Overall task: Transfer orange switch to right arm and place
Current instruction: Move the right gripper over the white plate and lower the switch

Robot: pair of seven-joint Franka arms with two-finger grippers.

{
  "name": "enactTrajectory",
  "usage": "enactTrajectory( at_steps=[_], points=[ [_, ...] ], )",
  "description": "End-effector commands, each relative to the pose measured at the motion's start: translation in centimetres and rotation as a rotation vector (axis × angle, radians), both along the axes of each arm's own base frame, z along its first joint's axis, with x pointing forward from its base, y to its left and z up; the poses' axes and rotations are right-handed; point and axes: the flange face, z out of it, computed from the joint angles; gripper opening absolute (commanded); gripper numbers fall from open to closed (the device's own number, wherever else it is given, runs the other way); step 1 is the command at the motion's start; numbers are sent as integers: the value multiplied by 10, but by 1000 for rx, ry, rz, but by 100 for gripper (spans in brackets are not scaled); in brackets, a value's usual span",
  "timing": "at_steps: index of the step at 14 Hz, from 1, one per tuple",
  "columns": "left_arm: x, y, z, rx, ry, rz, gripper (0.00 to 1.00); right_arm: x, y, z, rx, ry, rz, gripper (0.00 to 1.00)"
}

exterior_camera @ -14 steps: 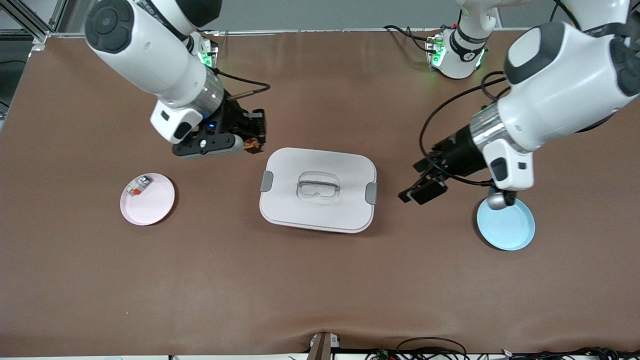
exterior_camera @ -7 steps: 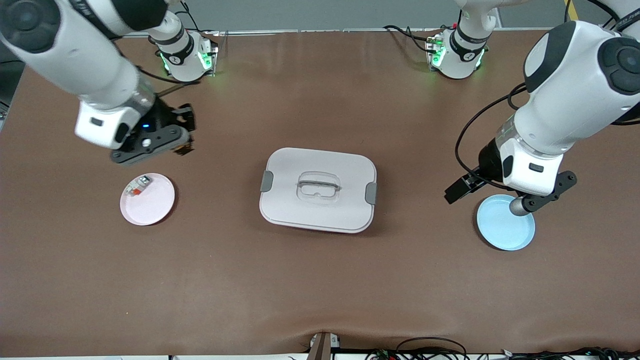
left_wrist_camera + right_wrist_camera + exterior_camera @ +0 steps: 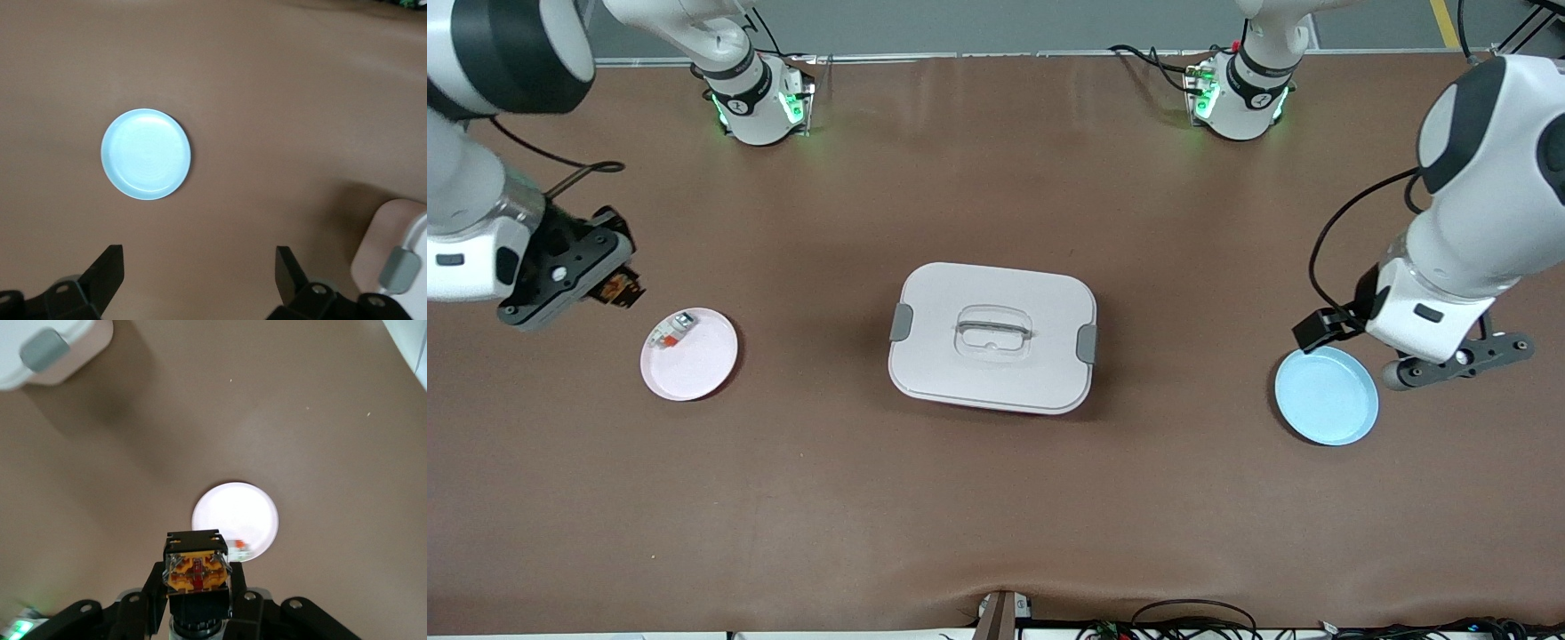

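The orange switch (image 3: pixel 197 568), a small black block with an orange top, sits clamped between the fingers of my right gripper (image 3: pixel 197 579), which is shut on it. In the front view that gripper (image 3: pixel 615 290) hangs with the orange switch (image 3: pixel 617 289) over bare table, beside the pink plate (image 3: pixel 698 366) and toward the right arm's end. The pink plate (image 3: pixel 233 510) carries a white-grey block with a red patch (image 3: pixel 673 331). My left gripper (image 3: pixel 199 268) is open and empty, above the table by the rim of the blue plate (image 3: pixel 1325 396); in the front view the left gripper (image 3: pixel 1319 329) is partly hidden by its wrist.
A white lidded container (image 3: pixel 992 338) with grey clips stands at the middle of the table; its corners show in the left wrist view (image 3: pixel 400 263) and the right wrist view (image 3: pixel 50 350). The blue plate (image 3: pixel 146 154) holds nothing. Both arm bases stand along the edge farthest from the front camera.
The right arm swung from beside the container toward its own end of the table with the switch, and is now moving next to the pink plate. The left arm drew back toward its end, over the blue plate's edge.
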Motion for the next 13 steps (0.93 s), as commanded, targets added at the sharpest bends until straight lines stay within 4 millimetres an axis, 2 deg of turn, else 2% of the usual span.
enactTrajectory(
  at_steps=[1,3,5,7,10,13],
  points=[
    [-10,15,6,39,36,-37,100,3,-36,-35,-15,-43,181,0],
    [-12,28,5,46,63,-16,100,7,-53,-65,-27,-71,261,0],
    [-15,31,17,49,43,-15,100,9,-71,-92,-42,-103,314,0],
    [-21,36,30,47,30,-42,100,6,-81,-118,-47,-131,345,0],
    [-37,58,52,16,19,-71,100,6,-87,-155,-46,-94,422,0],
    [-60,73,62,-14,16,-82,100,-4,-89,-190,-48,-114,455,0]
  ],
)
